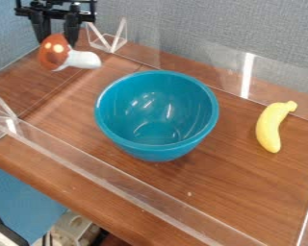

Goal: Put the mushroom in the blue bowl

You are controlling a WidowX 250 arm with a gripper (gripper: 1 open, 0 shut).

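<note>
— Wooden tabletop [246,183], brown and glossy, was seen ringed by low clear plastic walls [143,192], with a grey-blue backdrop behind. Where was the mushroom [62,54] found?

— It was seen at the far left corner, lifted clear of the wood. Its reddish-brown cap was turned to the left and its pale stem stuck out to the right, so it was held lying sideways.

— By what was it held?

— By the black gripper [57,38], which was pointed straight down from the top edge of the picture. Its thin dark fingers [74,27] were pinched onto the cap from either side. The jaws were partly closed, with the cap clamped between them.

— And the blue bowl [157,115]?

— It was set upright near the middle of the table, to the right of the mushroom and nearer the camera. Nothing could be made out inside it apart from reflections on the glossy bottom. The mushroom was placed beyond the bowl's far left rim, not over its opening.

— What else was noted?

— A yellow banana [273,125] was laid on the wood at the right, well apart from the bowl, its length running from near to far. A small clear plastic bracket [109,36] was seen just right of the gripper, against the back wall.
</note>
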